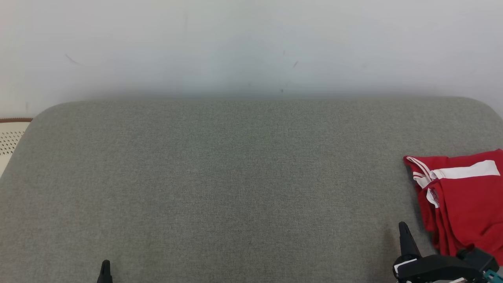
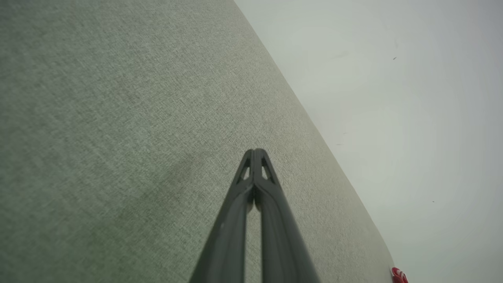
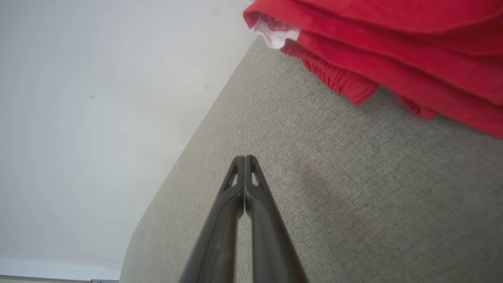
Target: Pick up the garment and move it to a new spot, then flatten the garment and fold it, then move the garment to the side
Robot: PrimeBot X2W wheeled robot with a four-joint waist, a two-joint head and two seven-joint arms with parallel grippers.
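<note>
The garment [image 1: 463,200] is red with white stripes and lies folded at the right edge of the grey cushioned surface [image 1: 235,177]. Its red folds [image 3: 393,51] hang across the top right of the right wrist view, and a red corner [image 2: 399,275] shows at the bottom right of the left wrist view. My right gripper [image 1: 402,228] is shut and empty, just left of the garment's near corner, not touching it. In its own view the right gripper [image 3: 244,158] has its tips pressed together over bare fabric. My left gripper [image 1: 105,264] is shut and empty at the lower left; its tips [image 2: 255,151] meet above the cushion.
A pale wall [image 1: 251,43] rises behind the cushion's far edge. A cream perforated object with a brown rim [image 1: 11,135] sits off the cushion's left end. The wide middle of the grey surface is bare fabric.
</note>
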